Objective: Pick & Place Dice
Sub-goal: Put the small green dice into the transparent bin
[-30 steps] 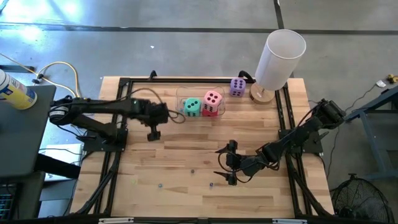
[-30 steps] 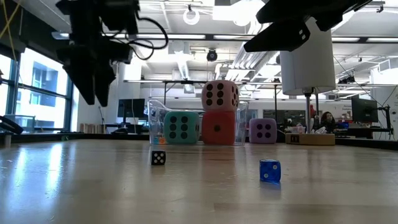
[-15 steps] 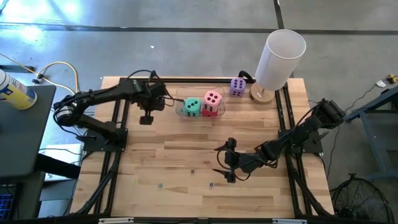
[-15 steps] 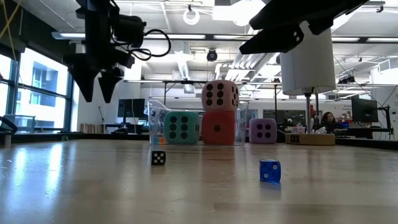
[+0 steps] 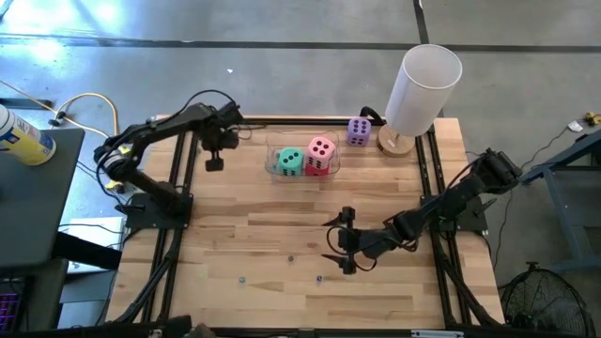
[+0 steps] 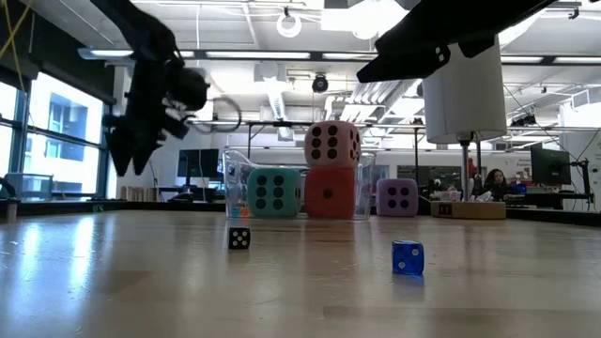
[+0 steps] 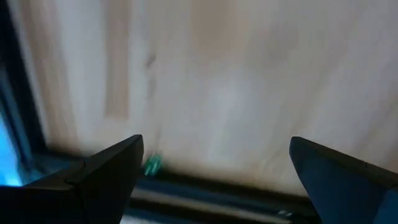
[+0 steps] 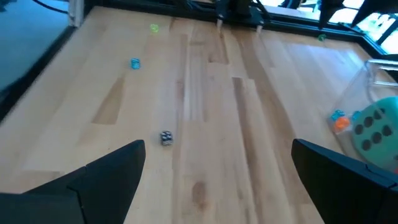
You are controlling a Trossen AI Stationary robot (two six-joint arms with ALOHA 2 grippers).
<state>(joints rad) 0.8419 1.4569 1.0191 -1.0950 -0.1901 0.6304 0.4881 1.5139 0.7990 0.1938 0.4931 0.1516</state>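
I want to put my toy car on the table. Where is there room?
The wide bare wood of the table between the left hand and the right hand is free. The far edge is crowded: the clear box holding the teal die and pink die, the purple die, the white cylinder.

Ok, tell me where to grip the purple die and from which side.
Take the purple die across two opposite flat faces, coming straight down from above. It sits alone on the table, outside the clear container, but the white cylinder crowds one side.
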